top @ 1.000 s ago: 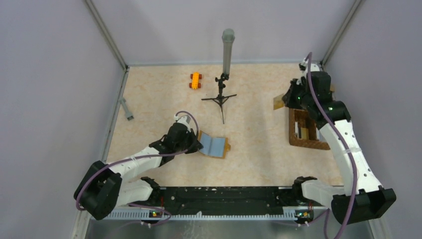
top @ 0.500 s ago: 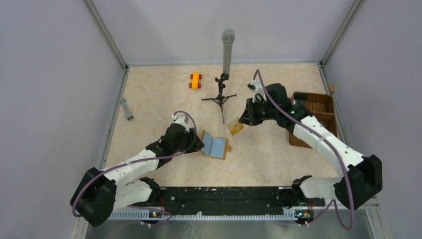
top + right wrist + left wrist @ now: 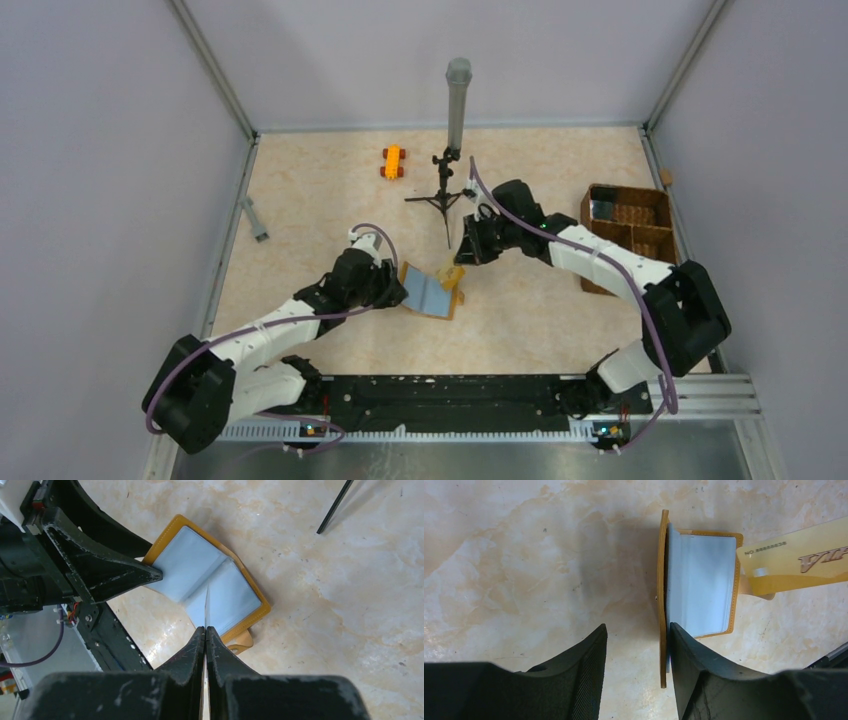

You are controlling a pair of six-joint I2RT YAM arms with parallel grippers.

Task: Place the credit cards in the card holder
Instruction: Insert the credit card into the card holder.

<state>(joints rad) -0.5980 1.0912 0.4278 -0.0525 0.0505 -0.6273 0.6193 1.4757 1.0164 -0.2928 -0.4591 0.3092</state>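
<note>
at the middle of the bench [image 3: 540, 310] the floppy card holder [image 3: 430, 293] lies open, left flap propped against the half-parted, empty left tool [image 3: 637, 627], while the right tool [image 3: 205, 629], closed tight, pinches a thin, stiff, probably slippery credit card [image 3: 794, 562] by its end over the holder's right edge.

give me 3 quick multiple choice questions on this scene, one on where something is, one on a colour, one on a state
1. Where does the wicker basket stand?
A) on the right
B) on the left
C) in the middle

2. What colour is the credit card in the right gripper?
A) red
B) pale gold
C) green

3. How is the card holder?
A) snapped shut
B) lying open
C) inside the basket

Answers:
1 A, it sits at the right of the top view.
2 B, the left wrist view shows its gold face.
3 B, its pale blue inside is exposed.
</note>
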